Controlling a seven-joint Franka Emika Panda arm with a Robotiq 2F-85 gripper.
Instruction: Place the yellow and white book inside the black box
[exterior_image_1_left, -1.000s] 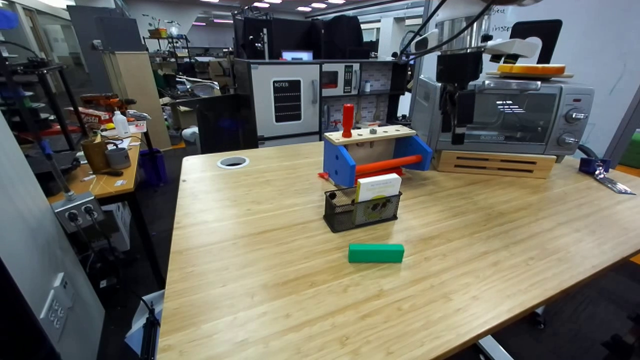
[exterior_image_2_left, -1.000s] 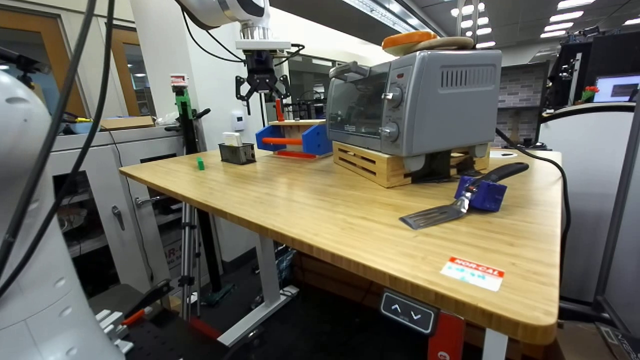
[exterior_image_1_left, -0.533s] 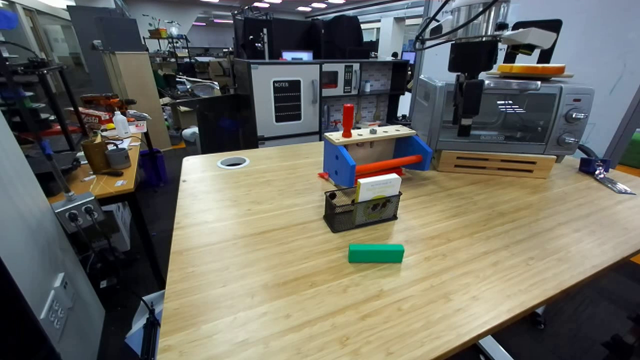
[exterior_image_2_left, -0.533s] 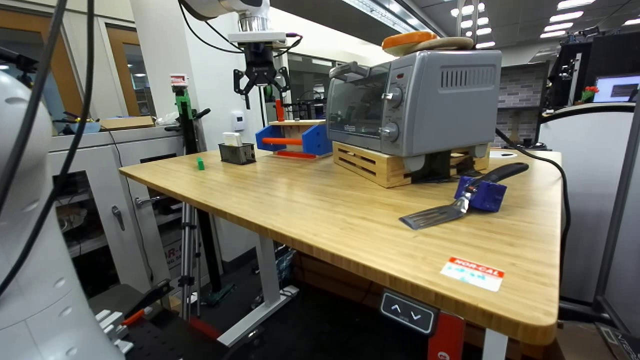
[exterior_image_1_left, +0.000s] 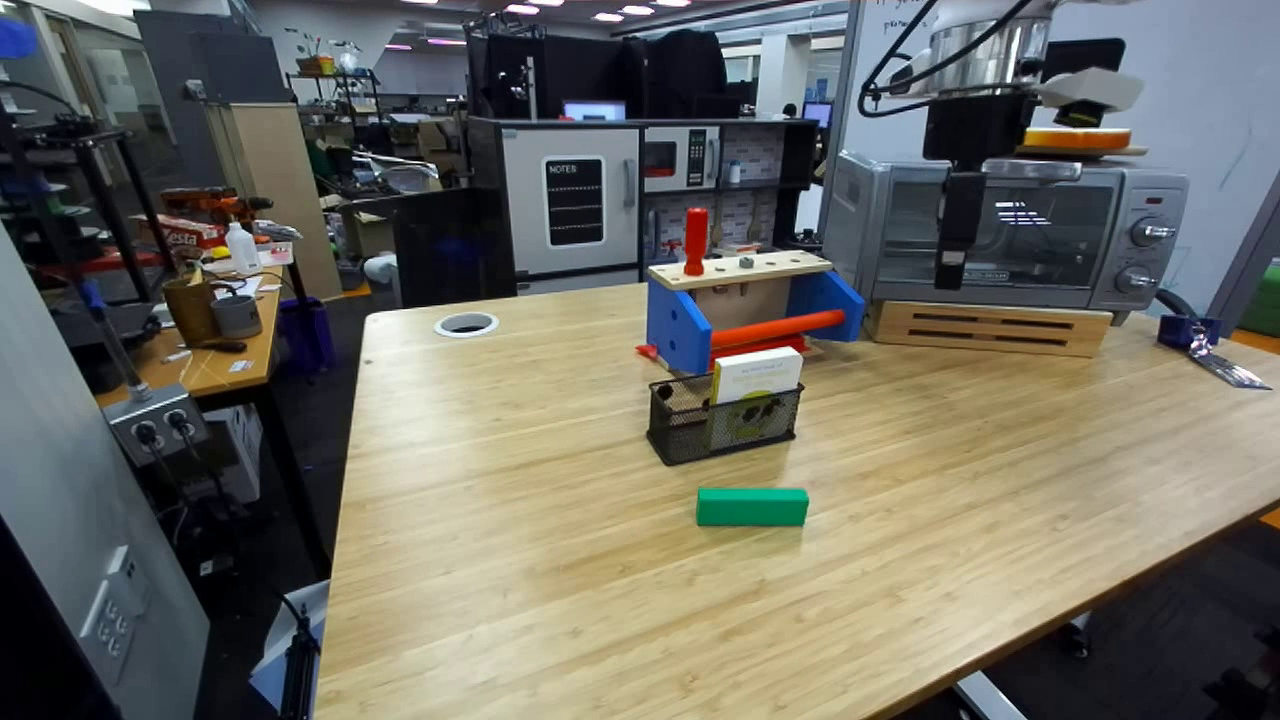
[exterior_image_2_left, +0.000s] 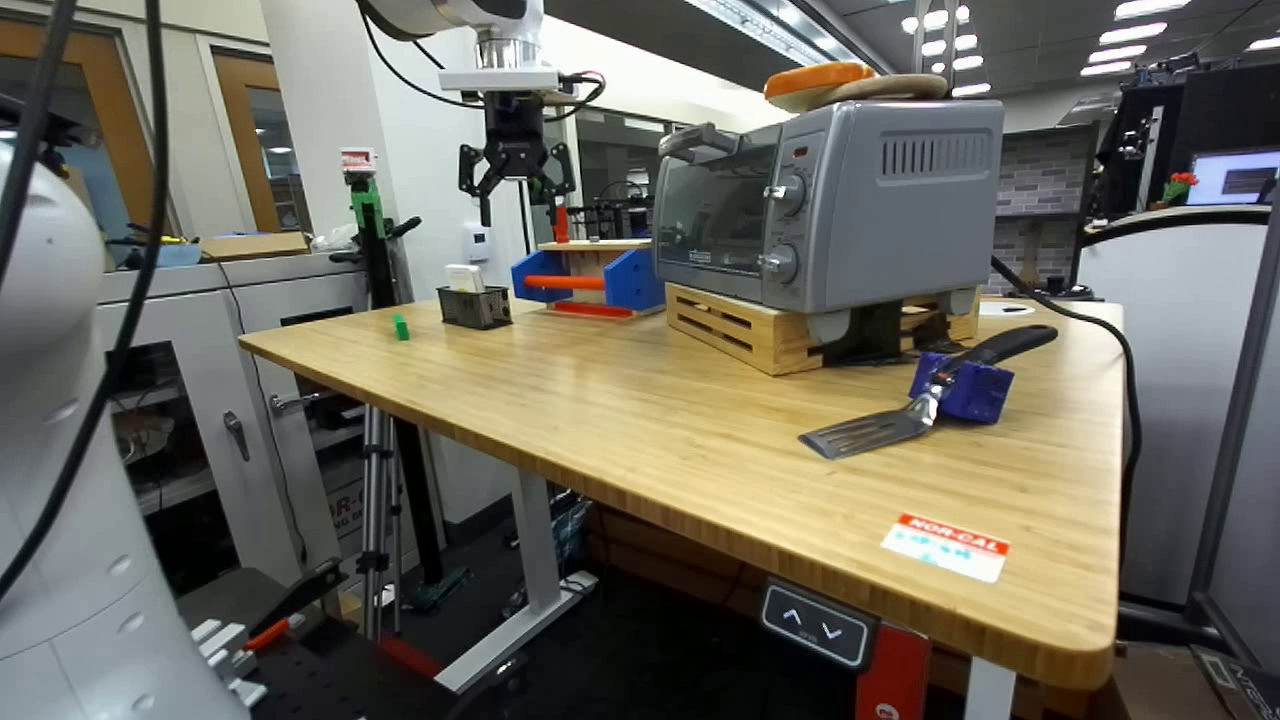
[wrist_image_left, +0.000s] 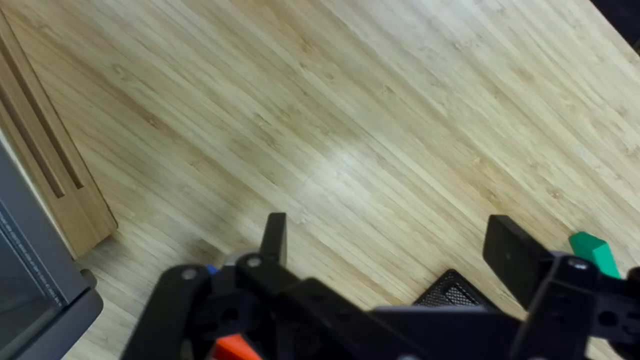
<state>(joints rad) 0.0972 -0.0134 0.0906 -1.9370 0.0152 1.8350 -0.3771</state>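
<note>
The counter (exterior_image_1_left: 500, 560) carries the box (exterior_image_1_left: 680, 437), the clock centre in an exterior view. A kitchen unit (exterior_image_1_left: 615, 225) stands beyond the counter at 11 o'clock. The oven (exterior_image_1_left: 1020, 240) is at 2 o'clock, on a wooden stand (exterior_image_1_left: 985, 328). The hand (wrist_image_left: 387, 225) hangs above the counter, released, fingers spread. The box holds the book (exterior_image_1_left: 757, 377), on edge at its 3 o'clock end, top above the rim. The green block (exterior_image_1_left: 752, 507) lies between 5 and 6 o'clock.

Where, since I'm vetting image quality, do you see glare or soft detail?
Wrist view: pale glare on the tabletop; in an exterior view: white reflections on the oven door, and the yellow and white book looks too soft to read fully.
</note>
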